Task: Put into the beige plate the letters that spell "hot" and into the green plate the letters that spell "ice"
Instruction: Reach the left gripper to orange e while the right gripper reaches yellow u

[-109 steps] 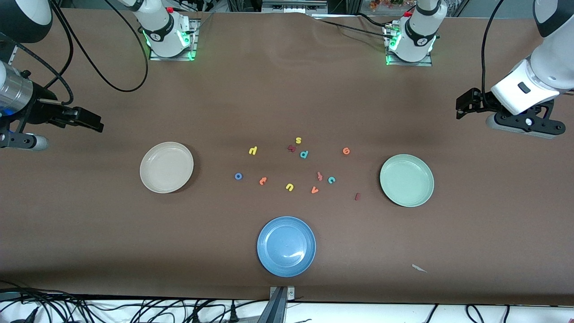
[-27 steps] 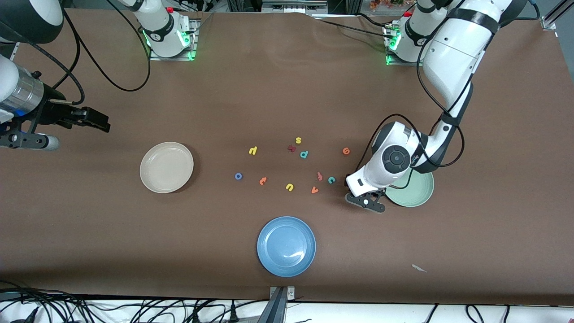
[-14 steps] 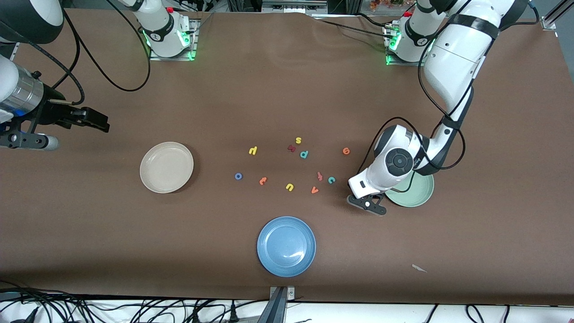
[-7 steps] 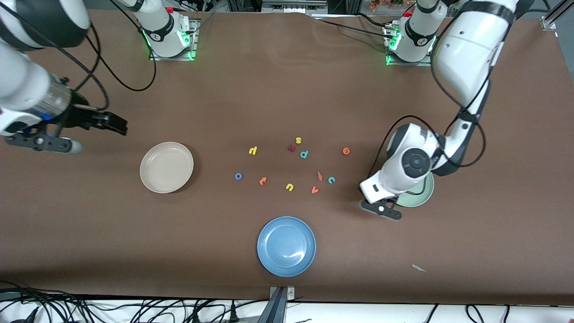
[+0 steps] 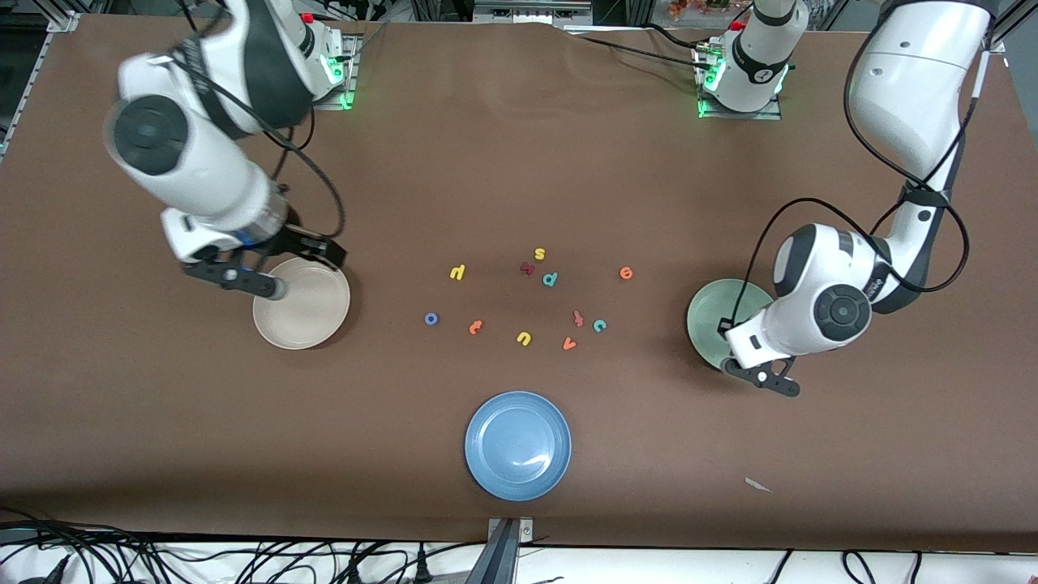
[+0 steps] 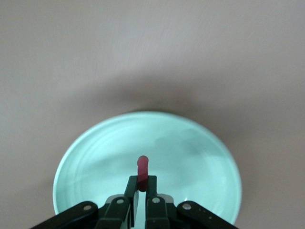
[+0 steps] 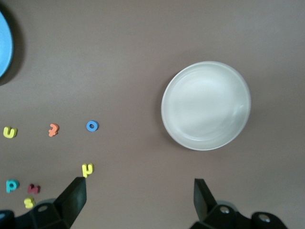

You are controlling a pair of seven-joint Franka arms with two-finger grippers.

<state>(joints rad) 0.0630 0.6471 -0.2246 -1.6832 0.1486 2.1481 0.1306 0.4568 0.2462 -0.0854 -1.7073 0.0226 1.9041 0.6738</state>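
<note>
- The left gripper [image 6: 141, 191] hangs over the green plate [image 5: 707, 318], its fingers pinched tight on the dark red "i" [image 6: 142, 171], which sticks up from between the tips
- A second ago this gripper was low at the table just beside the plate, where the red letter had been lying; it has since lifted and swung across, so the first letter of "ice" is now up in the air above its plate and, by my reading, ready to be dropped
- The teal "c" [image 5: 599, 325] and the orange "e" [image 5: 625, 272] lie on the bare table, toward the left arm's end of the scatter of letters, the "e" farther from the front camera than the "c"
- The right gripper [image 7: 138, 195], fingers spread wide and holding nothing, hovers by the edge of the beige plate [image 5: 312, 324]; half a second ago it waited out at the table's end, so it has begun its own run
- The yellow "h" [image 5: 458, 272], blue "o" [image 5: 431, 319] and orange "t" [image 5: 476, 327] rest on the table between the beige plate and the other loose letters, none yet moved
- Both plates are bare inside, so no letter has been delivered so far
- The blue plate [image 5: 517, 445] sits nearest the front camera, apart from the letters
</note>
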